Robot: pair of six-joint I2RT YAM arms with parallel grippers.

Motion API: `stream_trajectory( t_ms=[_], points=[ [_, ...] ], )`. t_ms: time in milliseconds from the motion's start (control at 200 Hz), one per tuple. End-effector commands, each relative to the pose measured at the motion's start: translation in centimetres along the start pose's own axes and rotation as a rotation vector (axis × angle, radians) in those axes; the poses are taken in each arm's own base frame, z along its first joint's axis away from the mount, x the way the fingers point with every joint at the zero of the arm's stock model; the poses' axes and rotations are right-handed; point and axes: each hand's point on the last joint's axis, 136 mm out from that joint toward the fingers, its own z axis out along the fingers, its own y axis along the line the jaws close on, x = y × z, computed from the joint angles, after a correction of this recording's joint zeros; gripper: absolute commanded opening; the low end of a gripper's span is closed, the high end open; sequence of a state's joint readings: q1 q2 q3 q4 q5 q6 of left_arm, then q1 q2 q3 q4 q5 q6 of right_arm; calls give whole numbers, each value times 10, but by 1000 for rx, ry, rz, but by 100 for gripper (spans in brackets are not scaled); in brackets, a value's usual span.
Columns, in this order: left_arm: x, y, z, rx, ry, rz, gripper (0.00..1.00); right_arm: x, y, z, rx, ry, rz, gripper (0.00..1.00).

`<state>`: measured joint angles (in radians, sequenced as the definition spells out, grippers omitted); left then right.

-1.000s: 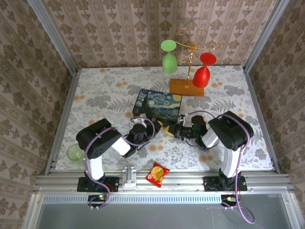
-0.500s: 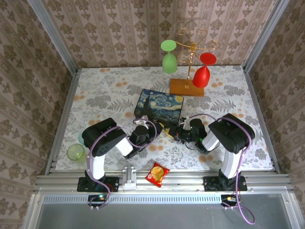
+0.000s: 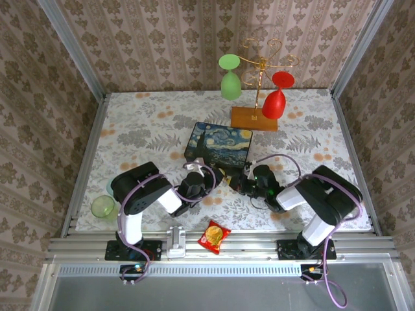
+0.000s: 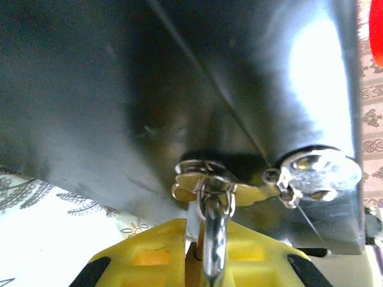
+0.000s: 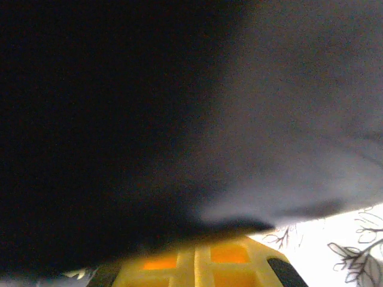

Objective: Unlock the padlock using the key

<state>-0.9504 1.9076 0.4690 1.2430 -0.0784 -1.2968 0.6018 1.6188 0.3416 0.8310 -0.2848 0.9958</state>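
Gleaming padlock (image 4: pixel 213 239) looks thin, silvery and curved.

Right claw (image 3: pixel 241 184) lower, elbow (image 3: pixel 329 192) outward

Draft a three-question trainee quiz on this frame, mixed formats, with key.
1. True or false: the red-orange snack packet lies at the near edge of the floral-patterned table.
2. Top view: which hangs upside down on the left of the gold wire rack? A) red plastic wine glass B) green plastic wine glass C) blue mug
3. Left wrist view: what sits between the left end effector's yellow fingers?
Key: 1 true; 2 B; 3 a silvery metal shank reaching up to the brass clasp on the dark box.
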Motion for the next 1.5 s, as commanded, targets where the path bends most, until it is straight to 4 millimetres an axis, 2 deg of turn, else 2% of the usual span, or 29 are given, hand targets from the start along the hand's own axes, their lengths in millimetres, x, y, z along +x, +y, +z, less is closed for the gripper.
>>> stream_trajectory(
  t_ms=[0, 150, 380, 520, 700, 835, 975, 1070, 1160, 1250, 1495],
  points=[
    [53, -15, 1, 43, 220, 11, 0, -2, 28, 3, 31, 1, -332, 0],
    [55, -16, 0, 47, 220, 5, 0, -3, 23, 1, 69, 9, -375, 0],
    [55, -13, 1, 64, 213, -28, 0, -5, 38, 4, -214, 28, -125, 0],
    [56, -12, -1, 63, 216, -30, 0, -5, 44, 3, -265, 49, -76, 0],
    [56, -14, 0, 69, 213, -31, 0, -12, 33, -1, -263, 40, 14, 0],
    [57, -13, 1, 65, 210, -31, 0, -5, 23, 0, -256, 55, 94, 3],
    [59, -9, 3, 56, 215, -26, 6, 0, 10, -2, -221, 43, 92, 1],
    [61, -4, 3, 39, 214, -18, 6, -4, 16, -3, -246, 29, 112, 0],
    [62, 0, 2, 20, 216, 1, 11, -7, 27, -2, -276, 38, 158, 0],
    [63, 1, 2, 1, 223, 25, 10, -7, 38, -4, -300, 41, 166, 0],
    [64, 3, 3, 1, 223, 21, 8, -15, 50, -8, -328, 21, 222, 0]
  ],
)
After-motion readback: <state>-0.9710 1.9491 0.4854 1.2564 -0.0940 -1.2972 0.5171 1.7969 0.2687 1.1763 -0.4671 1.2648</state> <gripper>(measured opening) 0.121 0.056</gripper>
